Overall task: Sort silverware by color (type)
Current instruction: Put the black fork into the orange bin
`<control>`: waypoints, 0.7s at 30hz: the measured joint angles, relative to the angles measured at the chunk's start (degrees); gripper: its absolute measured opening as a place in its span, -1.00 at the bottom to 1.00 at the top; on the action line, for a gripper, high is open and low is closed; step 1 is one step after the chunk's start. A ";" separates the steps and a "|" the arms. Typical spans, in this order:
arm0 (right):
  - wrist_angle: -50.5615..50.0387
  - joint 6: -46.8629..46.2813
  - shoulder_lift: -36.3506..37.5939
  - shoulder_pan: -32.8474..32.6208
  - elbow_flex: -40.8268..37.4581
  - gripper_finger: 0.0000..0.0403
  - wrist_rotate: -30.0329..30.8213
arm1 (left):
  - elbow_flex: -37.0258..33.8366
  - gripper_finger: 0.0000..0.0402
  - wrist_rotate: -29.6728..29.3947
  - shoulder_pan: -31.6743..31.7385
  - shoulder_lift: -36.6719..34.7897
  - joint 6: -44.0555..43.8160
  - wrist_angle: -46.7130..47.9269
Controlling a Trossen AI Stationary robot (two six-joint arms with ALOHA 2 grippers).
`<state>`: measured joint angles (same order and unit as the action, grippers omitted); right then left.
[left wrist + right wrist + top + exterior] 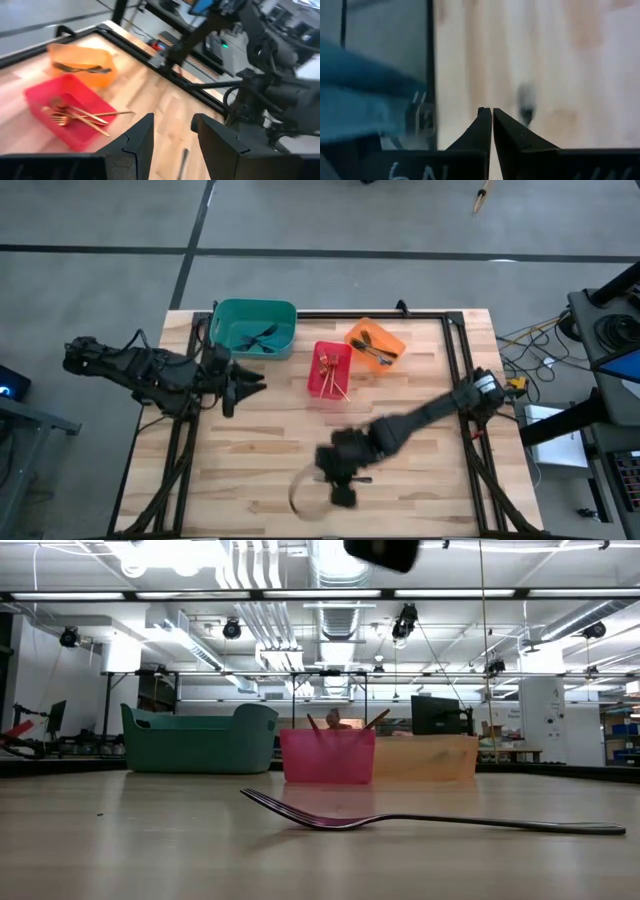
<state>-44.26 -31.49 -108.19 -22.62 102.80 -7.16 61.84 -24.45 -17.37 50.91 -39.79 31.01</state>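
A silver fork (400,820) lies flat on the bare wood near the table's front edge, tines curving up at one end. My right gripper (342,490) hovers above that part of the table, shut and empty; its fingertips (491,114) meet over bare wood. My left gripper (255,385) hangs at the left, near the teal bin (255,327), pointing toward the table's right. It is open with nothing between its fingers (172,140). Gold forks (75,116) lie in the red bin (330,370), and dark forks (80,67) lie in the orange bin (375,343).
The three bins stand in a row at the table's far side. Black frame rails (455,350) run along the table's edges. The wood between the bins and the front edge is free apart from the fork.
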 joint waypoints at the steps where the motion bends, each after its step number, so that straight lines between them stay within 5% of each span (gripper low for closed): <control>1: -0.89 0.55 -0.34 -1.71 0.00 -0.96 0.61 | 0.00 -0.35 0.00 -0.97 0.27 0.00 -0.61; 13: -2.22 -5.42 -7.74 -12.12 -0.21 -0.95 20.54 | -0.02 -0.35 -1.11 -6.81 5.40 0.23 -10.30; 21: -2.06 -4.77 -11.20 -9.69 -0.22 -0.94 22.35 | -0.02 -0.35 -1.11 -6.99 7.45 -0.20 -11.94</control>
<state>-46.32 -36.25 -119.39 -32.31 102.59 15.19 61.82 -25.56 -24.36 58.36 -39.99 19.07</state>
